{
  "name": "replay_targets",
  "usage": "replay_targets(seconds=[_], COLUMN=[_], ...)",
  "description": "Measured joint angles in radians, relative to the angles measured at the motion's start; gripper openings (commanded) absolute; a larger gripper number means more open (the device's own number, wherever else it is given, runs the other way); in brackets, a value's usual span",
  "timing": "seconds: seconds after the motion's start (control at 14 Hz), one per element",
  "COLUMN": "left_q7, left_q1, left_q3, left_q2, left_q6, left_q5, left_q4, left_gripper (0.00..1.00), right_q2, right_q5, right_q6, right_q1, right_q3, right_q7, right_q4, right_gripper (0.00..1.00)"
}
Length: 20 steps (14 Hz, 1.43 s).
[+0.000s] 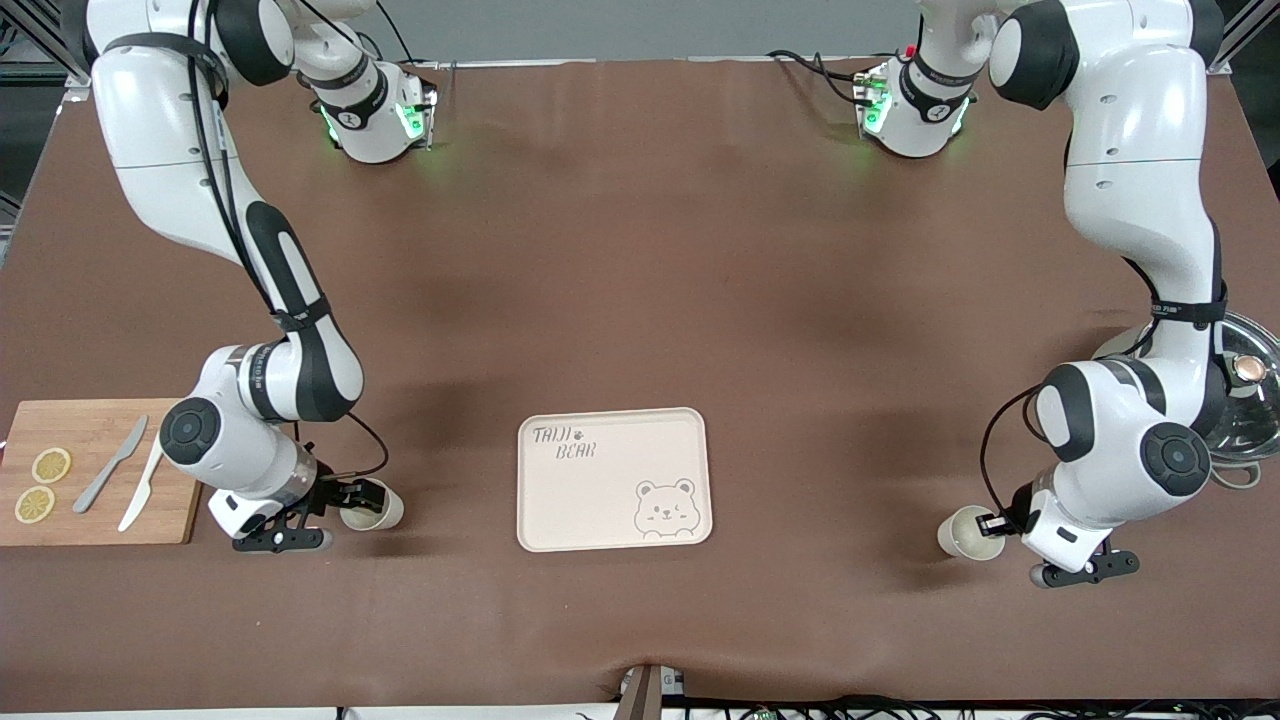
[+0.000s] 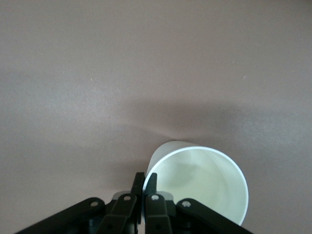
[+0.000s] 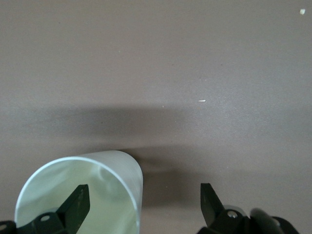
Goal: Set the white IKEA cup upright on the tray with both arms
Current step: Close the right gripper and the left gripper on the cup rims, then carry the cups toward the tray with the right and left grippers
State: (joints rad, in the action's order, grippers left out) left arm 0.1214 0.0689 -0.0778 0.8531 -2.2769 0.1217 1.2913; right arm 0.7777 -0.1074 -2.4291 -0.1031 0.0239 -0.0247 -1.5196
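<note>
So, walking across the tabletop from the right arm's end to the left arm's end:

- Bamboo cutting board with lemon slices and two knives on it. It isn't part of the job, just clutter to steer clear of.
- Right tool is low at the board-side cup, just beside the board. In the right wrist view the fingers are spread wide, one inside the cup's mouth and the other out over bare tabletop, so it's released and nothing is clamped. My guess is it's lined up to pinch the wall.
- Tray sits in the middle between both arms, with nothing on it. That central spot makes sense, since either arm can reach it. Neither cup is on it yet, so the placing is all still to do.
- Lid-side cup is just above the tabletop, well apart from the tray. I can't tell if it's dead upright or tipped.
- Left tool is clenched on that cup's rim. The left wrist view shows the fingers squeezed together over the thin wall. A rim pinch like that should let it carry the cup mouth-up.
- Metal pot with a glass lid is parked near the left arm's elbow, out of the way.
</note>
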Motion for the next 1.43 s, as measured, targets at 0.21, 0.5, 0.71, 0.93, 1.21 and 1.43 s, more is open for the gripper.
replay_targets(seconds=[0.21,0.5,0.71,0.93,1.21,1.43], left_q7=[0.027,0.06,0.135,0.249,0.415,0.549], left_q1=[0.003,0.015,0.058,0.119,0.204,0.269], left_q3=[0.001,0.002,0.001,-0.001,-0.002,-0.003], left_q2=[-0.019,-0.057,-0.091,-0.12,-0.136,-0.136], left_q6=[0.008,0.085,0.144,0.172,0.185,0.187], left_q5=[0.0,0.0,0.0,0.0,0.0,0.0], left_q4=[-0.017,-0.027,-0.029,-0.03,-0.03,-0.029], left_gripper=[0.0,0.0,0.0,0.0,0.0,0.0], right_q2=[0.0,0.002,0.004,0.004,0.004,0.004], right_q5=[0.0,0.0,0.0,-0.002,-0.002,-0.002], right_q6=[0.0,0.0,0.0,0.0,0.0,0.0], right_q1=[0.0,0.0,0.0,0.0,0.0,0.0], right_q3=[0.001,0.001,0.001,0.0,0.0,0.0], right_q7=[0.0,0.0,0.0,0.0,0.0,0.0], right_q4=[0.003,0.003,0.003,0.005,0.006,0.007], right_gripper=[0.69,0.38,0.1,0.0,0.0,0.0])
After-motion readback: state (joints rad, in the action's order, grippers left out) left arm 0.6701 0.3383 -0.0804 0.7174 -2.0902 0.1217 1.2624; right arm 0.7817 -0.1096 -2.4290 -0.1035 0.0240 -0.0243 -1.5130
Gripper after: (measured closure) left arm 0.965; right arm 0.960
